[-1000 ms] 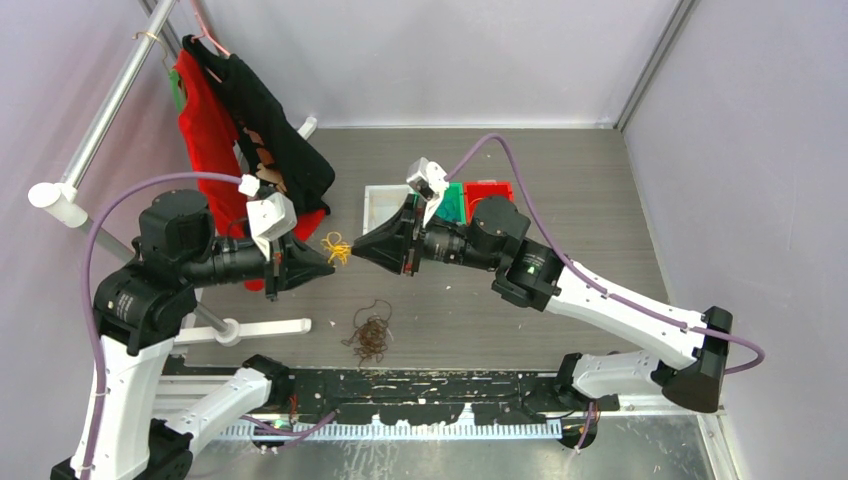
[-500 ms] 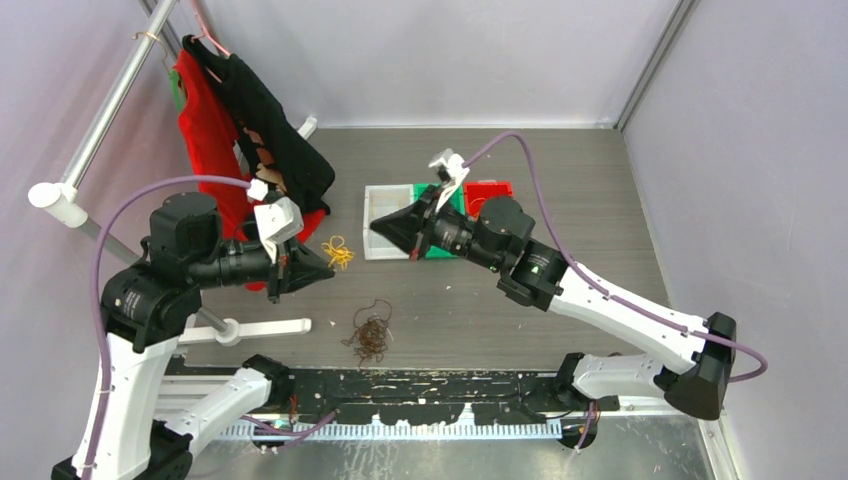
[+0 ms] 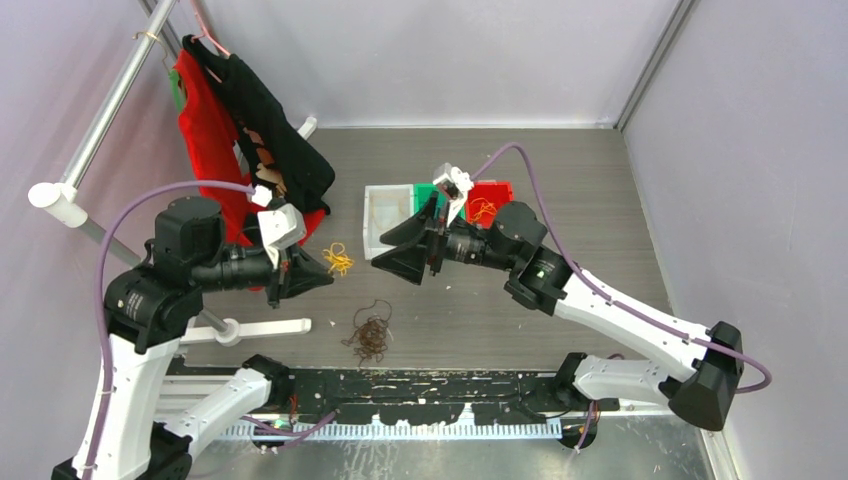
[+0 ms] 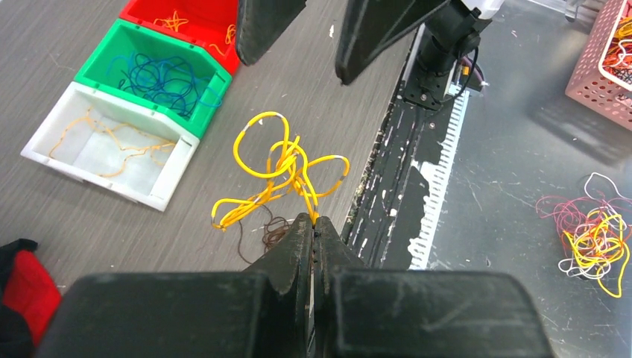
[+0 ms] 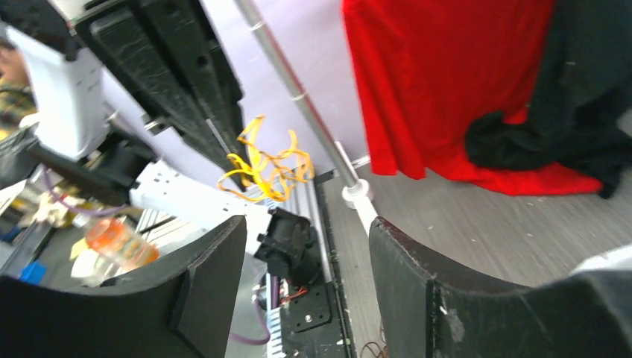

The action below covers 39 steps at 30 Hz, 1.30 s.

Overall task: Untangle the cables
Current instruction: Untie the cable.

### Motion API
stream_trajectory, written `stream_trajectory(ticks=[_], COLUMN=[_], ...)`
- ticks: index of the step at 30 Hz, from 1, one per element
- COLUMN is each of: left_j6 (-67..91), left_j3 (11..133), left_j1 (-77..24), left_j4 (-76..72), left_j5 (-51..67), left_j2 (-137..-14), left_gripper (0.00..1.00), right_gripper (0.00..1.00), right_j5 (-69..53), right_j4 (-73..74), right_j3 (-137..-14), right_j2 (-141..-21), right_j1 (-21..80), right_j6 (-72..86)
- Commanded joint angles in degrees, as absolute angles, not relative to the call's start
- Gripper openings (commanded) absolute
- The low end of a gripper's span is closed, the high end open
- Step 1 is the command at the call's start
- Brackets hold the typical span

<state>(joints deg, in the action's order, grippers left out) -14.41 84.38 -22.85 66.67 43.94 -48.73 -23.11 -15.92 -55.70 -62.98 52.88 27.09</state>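
A small bunch of yellow cables (image 4: 287,168) hangs from my left gripper (image 4: 316,221), which is shut on one strand. In the top view these yellow cables (image 3: 338,258) sit just right of the left gripper (image 3: 326,273). My right gripper (image 3: 381,254) faces them from the right, open and holding nothing. Its view has the yellow cables (image 5: 268,168) ahead of the right gripper (image 5: 307,224). A dark brown tangle of cables (image 3: 372,338) lies on the table below. Blue cables (image 4: 160,74) lie in the green bin.
White bin (image 3: 368,215), green bin (image 3: 425,192) and red bin (image 3: 490,186) stand in a row behind the right gripper. Red and black garments (image 3: 250,120) hang on a rack at the left, its white foot (image 3: 260,326) on the table. Loose wires (image 4: 592,231) lie beyond the table's near edge.
The right gripper left the yellow bunch, swung shut over the white bin, then came back toward the bunch and opened. The left gripper drifted slightly down, still holding the yellow cables.
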Motion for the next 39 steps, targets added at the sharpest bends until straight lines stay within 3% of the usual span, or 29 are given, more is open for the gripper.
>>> stream_trajectory(ticks=[1, 12, 14, 16, 18, 28, 35, 36, 39], left_j6=[-14.99, -14.15, -14.06, -14.06, -14.36, -15.98, -16.61, -16.26, -16.06], left_j3=[84.70, 85.24, 85.32, 85.65, 86.05, 86.23, 85.97, 85.34, 83.02], left_j1=[-22.59, -22.59, -22.60, -22.63, -22.59, -22.59, -22.59, -22.64, -22.59], left_j4=[66.19, 65.83, 65.69, 65.79, 66.19, 67.33, 65.60, 64.63, 61.69], left_j5=[46.69, 47.18, 47.27, 47.12, 46.88, 44.90, 40.64, 39.43, 39.47], left_j2=[-49.20, -49.95, -50.06, -50.21, -50.14, -49.13, -48.45, -48.11, -47.03], left_gripper=[0.00, 0.00, 0.00, 0.00, 0.00, 0.00, 0.00, 0.02, 0.32], right_gripper=[0.66, 0.46, 0.35, 0.15, 0.02, 0.01, 0.01, 0.01, 0.01], right_j5=[-34.91, -38.67, -38.03, -35.52, -31.69, -20.37, -20.22, -20.62, -24.57], right_j4=[-21.69, -20.25, -19.61, -17.37, -15.01, -16.16, -13.18, -13.35, -16.94], right_j3=[-61.00, -68.79, -69.65, -70.33, -69.91, -58.93, -57.33, -57.09, -57.05], right_j2=[-66.19, -73.88, -74.58, -74.60, -73.74, -64.23, -61.27, -61.10, -62.79], right_j1=[53.66, 56.09, 56.36, 56.34, 56.31, 50.76, 49.90, 49.85, 49.88], right_j6=[25.11, 23.56, 23.41, 22.91, 22.22, 26.11, 26.83, 27.63, 32.97])
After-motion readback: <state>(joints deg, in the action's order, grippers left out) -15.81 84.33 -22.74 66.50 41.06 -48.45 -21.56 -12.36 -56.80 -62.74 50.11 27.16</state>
